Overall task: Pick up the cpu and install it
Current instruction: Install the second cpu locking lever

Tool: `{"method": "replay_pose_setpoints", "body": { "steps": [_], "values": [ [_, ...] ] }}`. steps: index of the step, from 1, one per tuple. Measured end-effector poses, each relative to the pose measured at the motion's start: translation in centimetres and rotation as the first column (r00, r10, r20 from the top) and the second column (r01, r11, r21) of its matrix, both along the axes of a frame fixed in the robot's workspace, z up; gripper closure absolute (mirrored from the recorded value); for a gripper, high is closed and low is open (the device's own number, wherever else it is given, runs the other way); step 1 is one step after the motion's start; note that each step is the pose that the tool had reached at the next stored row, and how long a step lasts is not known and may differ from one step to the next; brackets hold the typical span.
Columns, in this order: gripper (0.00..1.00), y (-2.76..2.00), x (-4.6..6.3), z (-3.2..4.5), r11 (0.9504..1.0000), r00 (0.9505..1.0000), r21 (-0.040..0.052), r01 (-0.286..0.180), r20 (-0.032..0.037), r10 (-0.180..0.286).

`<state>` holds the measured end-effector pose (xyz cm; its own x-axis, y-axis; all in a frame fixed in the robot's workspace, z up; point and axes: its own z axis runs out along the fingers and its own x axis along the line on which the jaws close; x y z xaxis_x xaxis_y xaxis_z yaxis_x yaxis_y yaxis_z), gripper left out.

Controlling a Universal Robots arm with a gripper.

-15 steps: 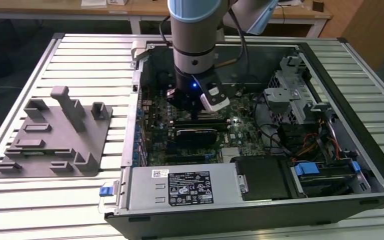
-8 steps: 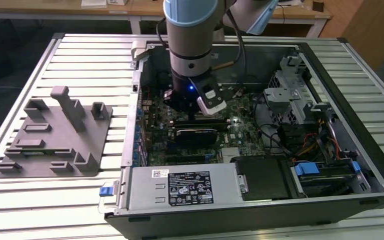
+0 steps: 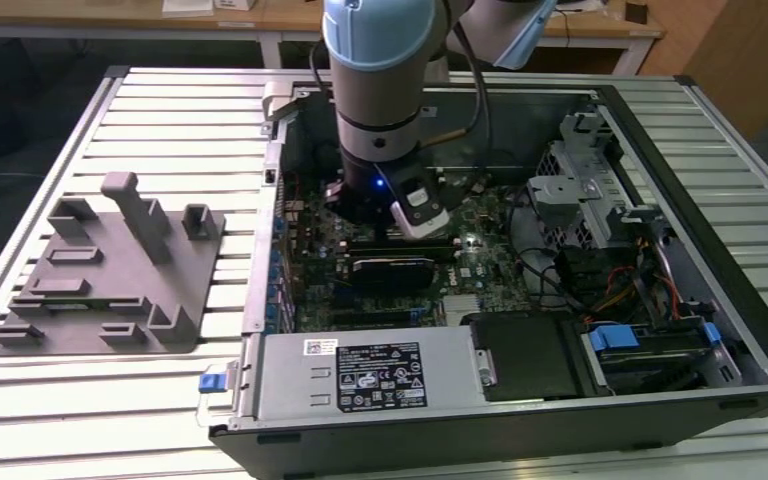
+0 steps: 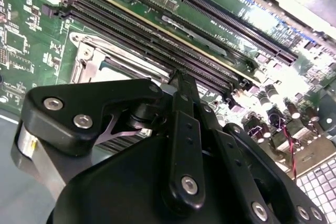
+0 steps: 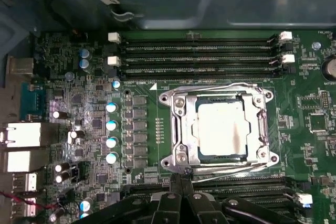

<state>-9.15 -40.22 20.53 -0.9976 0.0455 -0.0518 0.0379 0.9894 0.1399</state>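
Note:
The cpu (image 5: 221,128), a silvery square chip with a pale rim, lies flat inside the metal socket frame (image 5: 177,124) on the green motherboard. In the second wrist view a pale corner of the cpu (image 4: 116,71) shows just beyond the black fingers. My gripper (image 5: 181,176) hovers beside the socket's edge, over the memory slots, with its fingers pressed together and nothing between them. In the exterior view the gripper (image 3: 387,228) hangs low inside the open computer case, above the board.
A grey fixture (image 3: 104,275) with upright posts stands on the slatted table at the exterior view's left. Inside the case (image 3: 744,330) are a black rectangular module (image 3: 387,272), a power supply (image 3: 364,375), drive cages (image 3: 584,200) and cables. Memory slots (image 5: 199,53) flank the socket.

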Motion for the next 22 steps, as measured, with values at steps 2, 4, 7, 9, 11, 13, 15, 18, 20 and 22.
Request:
{"method": "replay_pose_setpoints", "body": {
  "steps": [2,4,7,9,11,13,15,18,20,22],
  "values": [
    [0.89,-0.07,-0.1,-0.14,1.0000,1.0000,0.0100,0.000,0.0000,0.000],
    [0.89,-0.12,-0.2,-0.27,0.9998,1.0000,0.0202,0.000,0.0000,0.000],
    [0.89,-0.16,-0.3,-0.44,0.9993,1.0000,0.0385,0.000,0.0000,0.000],
    [0.89,-0.18,-0.3,-0.53,0.9986,1.0000,0.0526,0.000,0.0000,0.000],
    [0.89,-0.21,-0.3,-0.59,0.9978,1.0000,0.0668,0.000,0.0002,0.000],
    [0.89,-0.34,-0.4,-0.58,0.9977,1.0000,0.0676,0.000,0.0001,0.000],
    [0.89,-0.37,-0.4,-0.57,0.9977,1.0000,0.0674,0.000,0.0000,0.000],
    [0.89,-0.38,-0.3,-0.13,0.9977,1.0000,0.0673,0.000,-0.0002,0.000],
    [0.89,-0.38,-0.3,0.31,0.9977,1.0000,0.0674,0.000,-0.0001,0.000],
    [0.89,-0.38,-0.3,0.84,0.9977,1.0000,0.0673,0.000,-0.0002,0.000]
  ]
}}
